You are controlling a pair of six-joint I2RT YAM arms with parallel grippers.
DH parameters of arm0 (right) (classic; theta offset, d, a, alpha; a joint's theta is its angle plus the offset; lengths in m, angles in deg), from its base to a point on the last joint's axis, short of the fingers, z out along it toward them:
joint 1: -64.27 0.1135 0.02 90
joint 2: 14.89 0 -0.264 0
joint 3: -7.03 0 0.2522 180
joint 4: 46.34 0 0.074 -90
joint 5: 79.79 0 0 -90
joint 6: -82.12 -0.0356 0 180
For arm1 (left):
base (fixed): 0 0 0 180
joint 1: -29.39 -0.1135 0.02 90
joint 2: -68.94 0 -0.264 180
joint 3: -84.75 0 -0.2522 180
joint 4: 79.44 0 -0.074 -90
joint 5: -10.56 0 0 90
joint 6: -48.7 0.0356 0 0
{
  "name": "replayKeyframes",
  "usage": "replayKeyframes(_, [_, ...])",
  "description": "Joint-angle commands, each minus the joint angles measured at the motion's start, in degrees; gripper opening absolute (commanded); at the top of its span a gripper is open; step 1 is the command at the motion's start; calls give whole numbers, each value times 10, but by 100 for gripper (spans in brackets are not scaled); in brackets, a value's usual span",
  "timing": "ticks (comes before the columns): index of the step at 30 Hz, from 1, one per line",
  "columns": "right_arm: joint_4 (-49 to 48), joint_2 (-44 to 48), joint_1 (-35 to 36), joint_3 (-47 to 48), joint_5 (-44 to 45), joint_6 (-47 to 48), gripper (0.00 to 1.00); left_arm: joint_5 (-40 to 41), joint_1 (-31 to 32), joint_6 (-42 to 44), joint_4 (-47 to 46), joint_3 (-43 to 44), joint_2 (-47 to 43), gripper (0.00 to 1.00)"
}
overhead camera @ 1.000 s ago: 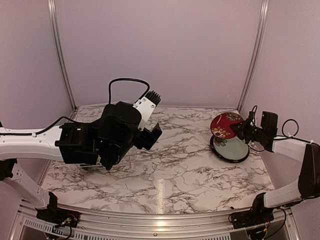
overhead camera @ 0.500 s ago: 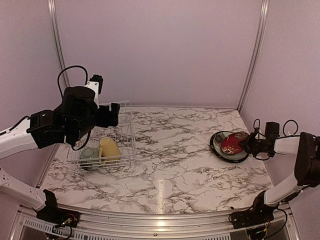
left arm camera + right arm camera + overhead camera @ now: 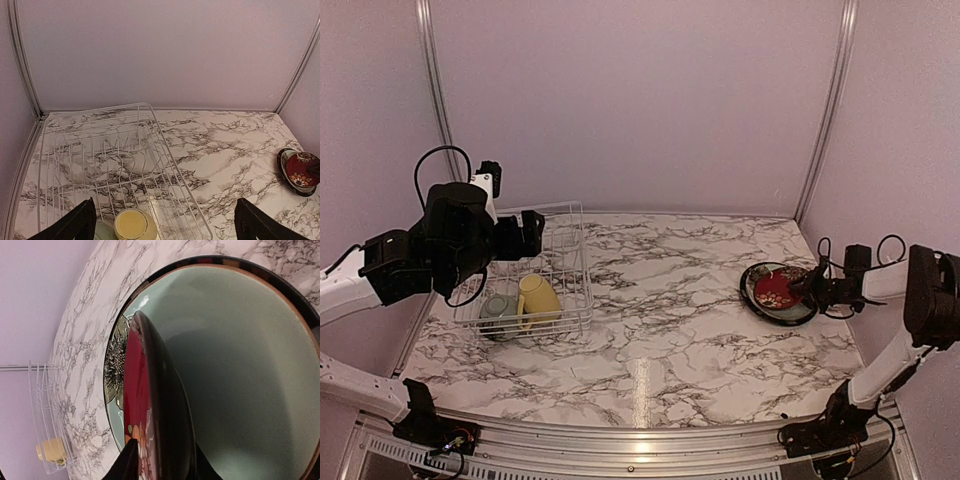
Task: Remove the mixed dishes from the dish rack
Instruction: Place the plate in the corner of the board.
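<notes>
The white wire dish rack [image 3: 556,262] [image 3: 100,165] stands at the left. It holds a pale yellow mug [image 3: 538,297] [image 3: 131,224] and a small pale-green bowl [image 3: 498,308] [image 3: 102,233] at its near end. My left gripper [image 3: 520,235] [image 3: 165,212] hangs above the rack, open wide and empty. At the right, a pale dark-rimmed plate [image 3: 765,303] [image 3: 240,355] lies on the table. The red patterned plate [image 3: 778,288] [image 3: 137,405] [image 3: 300,170] leans on it, its far edge down and its near edge raised. My right gripper [image 3: 810,290] [image 3: 162,462] has a finger on each side of that near rim.
Marble tabletop [image 3: 670,330] between the rack and the plates. Lilac walls close the back and sides, with metal posts [image 3: 828,110] in the back corners. The rack sits close to the left wall. The right arm lies low along the right wall.
The left arm swung back from mid-table to above the rack, uncovering it. The right gripper brought the red plate down from nearly upright to leaning on the pale plate.
</notes>
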Motion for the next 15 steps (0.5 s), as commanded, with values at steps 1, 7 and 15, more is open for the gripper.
replayKeyframes(1, [14,1,2,28,5,37,34,-6,-6,-13,16,-8,-6,99])
replayKeyframes(7, [78,14,17,44,60,78,63,-21,-20,-15,-2,-24,1,99])
replayKeyframes(15, [119,65,37,24,184,103,83,-36,-35,-17,-24,-30,0,99])
